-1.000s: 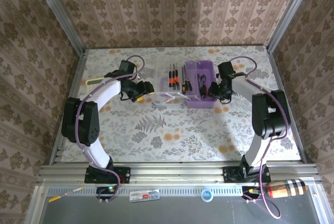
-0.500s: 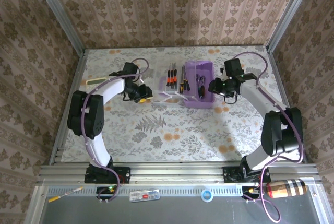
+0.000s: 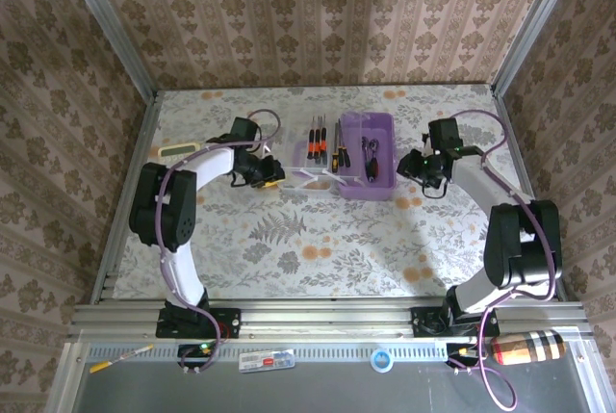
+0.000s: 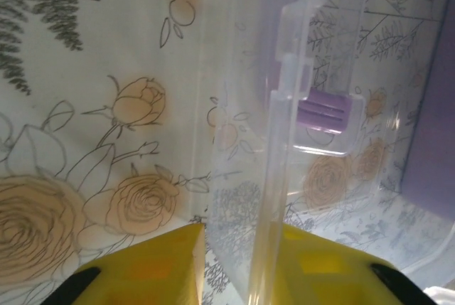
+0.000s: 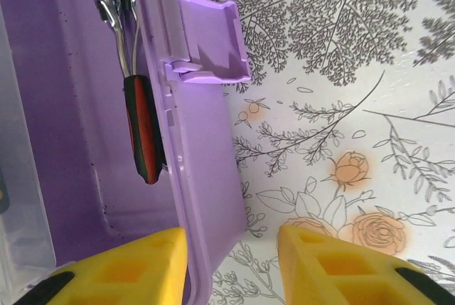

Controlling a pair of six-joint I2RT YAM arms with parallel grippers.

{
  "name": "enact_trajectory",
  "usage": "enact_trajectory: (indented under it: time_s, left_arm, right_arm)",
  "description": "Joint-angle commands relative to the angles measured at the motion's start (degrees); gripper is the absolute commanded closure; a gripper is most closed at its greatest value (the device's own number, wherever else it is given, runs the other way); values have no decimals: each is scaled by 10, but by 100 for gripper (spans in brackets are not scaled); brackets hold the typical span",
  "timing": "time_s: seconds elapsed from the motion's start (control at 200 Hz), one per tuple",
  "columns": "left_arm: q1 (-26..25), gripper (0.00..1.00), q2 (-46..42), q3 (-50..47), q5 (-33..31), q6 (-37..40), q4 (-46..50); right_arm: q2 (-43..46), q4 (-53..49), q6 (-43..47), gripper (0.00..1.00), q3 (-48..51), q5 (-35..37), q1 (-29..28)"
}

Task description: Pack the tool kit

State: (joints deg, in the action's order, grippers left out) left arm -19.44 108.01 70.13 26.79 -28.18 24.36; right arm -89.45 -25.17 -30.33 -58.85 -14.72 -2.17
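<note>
**One box, one lid, two ratchet wrenches, two pincers at the rims**

From above, the tabletop (image 3: pixel 318 249) carries one purple box (image 3: pixel 383 134) at about 12 o'clock from its middle. One clear lid (image 4: pixel 298 49) lies at the box's 9 o'clock. Screwdrivers (image 3: pixel 316 141) lie side by side over the clear plastic. I make out five, though they are too small for a sure count. One yellow calculator (image 3: pixel 176 151) sits well apart at the tabletop's 9 o'clock edge.

Two ratchet wrenches lie inside the box along its 3 o'clock wall. The right wrist view shows their red-and-black grip, and one purple flap (image 5: pixel 210 42) on the wall's outside.

The right pincer (image 5: pixel 231 269) stands apart, just outside that wall, with bare tabletop showing between the wall and its outer finger.

The left wrist view shows the lid's single purple catch (image 4: pixel 327 113). The left pincer (image 4: pixel 240 276) has the lid's upright rim between its fingers. I cannot tell whether it is clamped on it.
</note>
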Motion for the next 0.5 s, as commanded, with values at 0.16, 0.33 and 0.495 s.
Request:
enact_trajectory:
  time_s: [0.16,0.33,0.495]
  left_arm:
    - [-2,86,17,20,-14,14,22]
    - [-2,97,8,39,-48,25,65]
    - [-2,100,-12,54,-79,37,96]
  right_arm:
    - [-20,47,-33,73,5,-26,27]
    - [-37,61,-40,75,11,-17,46]
    - [-86,75,-49,78,4,-22,46]
